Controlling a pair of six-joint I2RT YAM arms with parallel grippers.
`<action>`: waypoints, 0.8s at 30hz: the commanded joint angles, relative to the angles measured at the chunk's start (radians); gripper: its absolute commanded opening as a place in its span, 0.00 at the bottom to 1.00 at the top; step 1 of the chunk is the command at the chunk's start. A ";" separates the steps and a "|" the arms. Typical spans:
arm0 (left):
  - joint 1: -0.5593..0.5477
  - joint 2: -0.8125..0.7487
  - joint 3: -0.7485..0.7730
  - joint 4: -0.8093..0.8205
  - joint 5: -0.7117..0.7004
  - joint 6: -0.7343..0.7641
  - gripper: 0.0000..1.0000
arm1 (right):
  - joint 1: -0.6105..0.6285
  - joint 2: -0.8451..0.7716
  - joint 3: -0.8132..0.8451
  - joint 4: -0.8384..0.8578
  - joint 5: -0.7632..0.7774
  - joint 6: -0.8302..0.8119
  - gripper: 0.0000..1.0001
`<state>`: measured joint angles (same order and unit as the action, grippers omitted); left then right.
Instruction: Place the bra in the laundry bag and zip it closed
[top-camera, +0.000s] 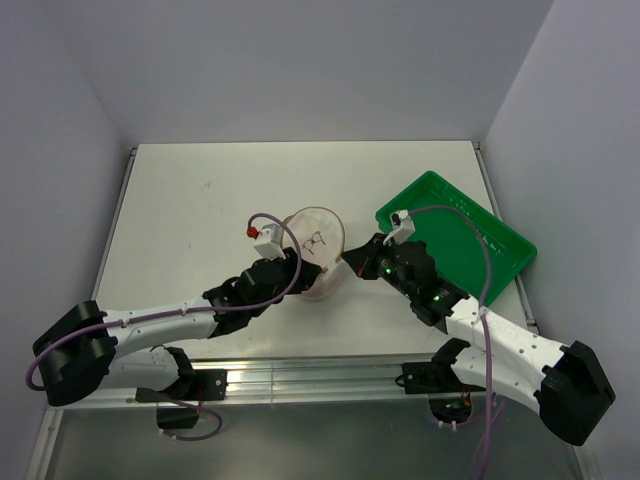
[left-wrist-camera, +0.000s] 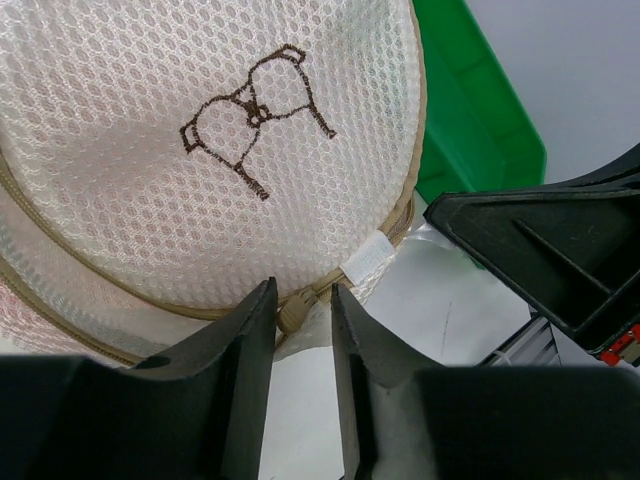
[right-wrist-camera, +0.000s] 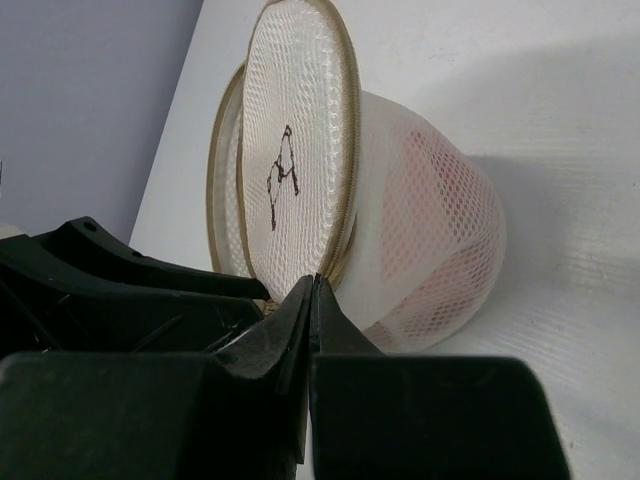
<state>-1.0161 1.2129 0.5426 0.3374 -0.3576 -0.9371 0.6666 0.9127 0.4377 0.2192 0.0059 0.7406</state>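
The round white mesh laundry bag is tipped up on edge mid-table, between the two grippers and just left of the green rectangular plastic tray. Its flat disc with the brown bra-outline mark faces the left arm. The bulging body runs away behind it, with the pale pink fabric bra showing through. The left gripper has its jaws narrowly apart around the tan zip pull. The right gripper has its jaws pressed together right at the rim.
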 joint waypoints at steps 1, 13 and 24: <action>-0.001 0.013 -0.003 0.060 0.022 -0.009 0.36 | -0.002 -0.014 0.013 0.040 0.006 -0.004 0.00; -0.001 0.016 -0.016 0.020 0.035 0.029 0.28 | -0.005 0.011 0.070 0.017 0.022 -0.037 0.00; -0.001 -0.035 0.002 0.008 0.009 0.061 0.00 | -0.013 0.049 0.154 -0.066 0.025 -0.053 0.29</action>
<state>-1.0161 1.2217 0.5365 0.3305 -0.3347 -0.9028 0.6628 0.9596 0.5114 0.1791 0.0090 0.7151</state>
